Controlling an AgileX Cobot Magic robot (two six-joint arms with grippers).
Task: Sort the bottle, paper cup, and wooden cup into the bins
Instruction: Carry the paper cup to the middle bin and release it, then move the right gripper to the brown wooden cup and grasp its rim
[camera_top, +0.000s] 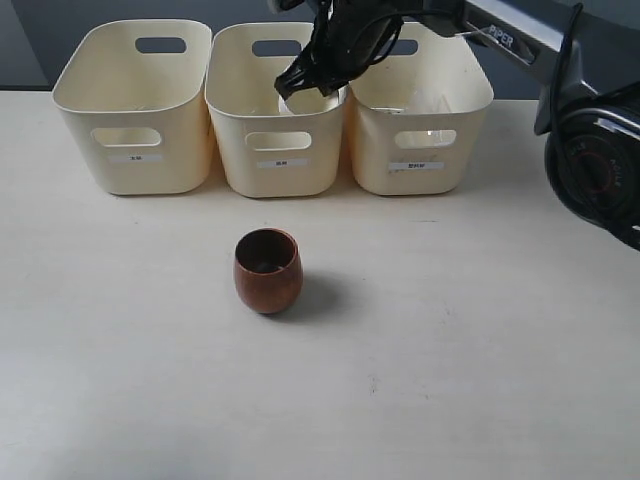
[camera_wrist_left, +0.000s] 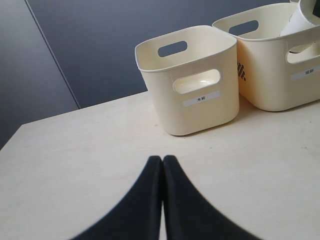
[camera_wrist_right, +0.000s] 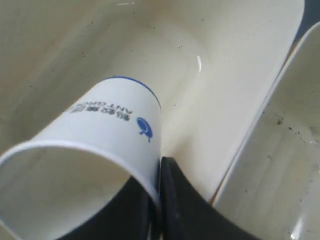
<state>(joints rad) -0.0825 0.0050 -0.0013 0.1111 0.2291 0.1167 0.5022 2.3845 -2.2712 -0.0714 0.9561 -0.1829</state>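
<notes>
Three bins (camera_top: 270, 150) — paper cup (camera_wrist_right: 100, 145) over middle.

Wooden cup (camera_top: 267, 270) stands before the middle bin (camera_top: 277, 140) (three abreast), paper cup (camera_top: 311, 100) above it

right arm (camera_top: 520, 40): grey link marked "PIPER" in white, black cable looped alongside, glossy black round joint housing; both grippers' fingers (camera_wrist_left: 162, 200) matte black, tapered, smooth

The exterior view is looking down at the bins' (camera_top: 278, 110) labelled fronts from farther off. The left wrist view is sitting low, beside them. The right wrist view is peering inside the middle one, close.
</notes>
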